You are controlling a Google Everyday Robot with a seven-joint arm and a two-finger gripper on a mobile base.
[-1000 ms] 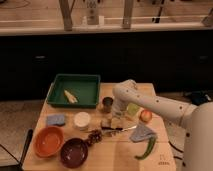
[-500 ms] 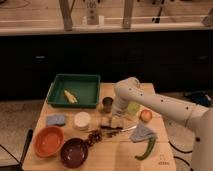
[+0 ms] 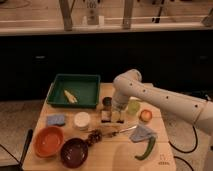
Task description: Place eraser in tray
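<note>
The eraser is a small tan block with a darker underside, just in front of the metal cup. My gripper points down at the table, right by the eraser. I cannot tell whether it touches the eraser. The dark green tray stands at the table's back left, and a pale yellow tapered piece lies inside it.
A blue sponge, a white round lid, an orange bowl and a maroon bowl sit front left. A yellow-green cup, orange fruit, grey-blue cloth and green pepper lie to the right.
The arm has shifted slightly, and the gripper and the eraser both appear higher in the picture. The other objects on the table have not moved.
</note>
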